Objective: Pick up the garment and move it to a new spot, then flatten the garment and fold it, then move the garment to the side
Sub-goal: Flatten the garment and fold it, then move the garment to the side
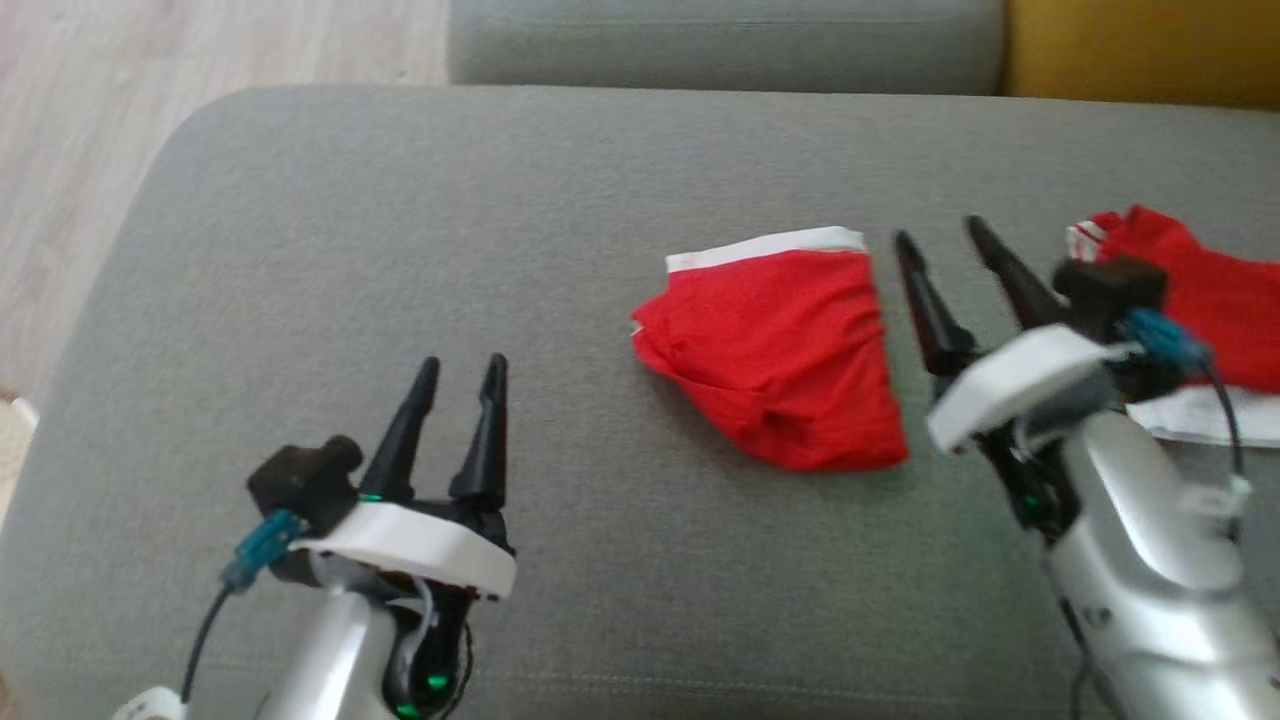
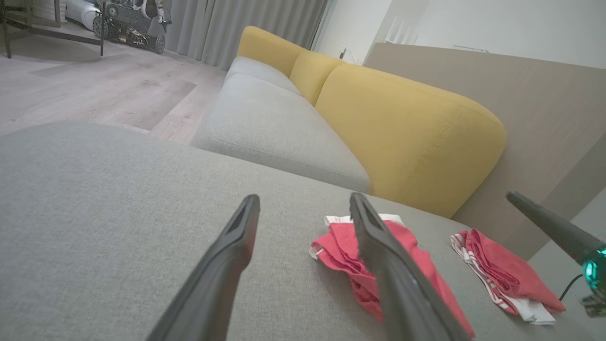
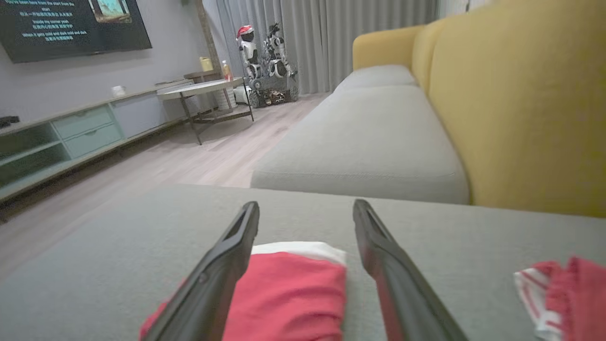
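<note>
The shorts [image 1: 775, 350] lie folded on the sofa [image 1: 400, 250]. The left claw [image 1: 463, 365] at their 8 o'clock and the right claw [image 1: 940, 233] at 3 o'clock are open, empty. Only moving them aside seems left.

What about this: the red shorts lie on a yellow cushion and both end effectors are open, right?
Not quite: the head view shows the red shorts lying on a grey cushion, not yellow. The left end effector and right end effector are open.

Red garment [image 3: 293, 293], fingers [image 3: 222, 265] (parted) framing it
</note>
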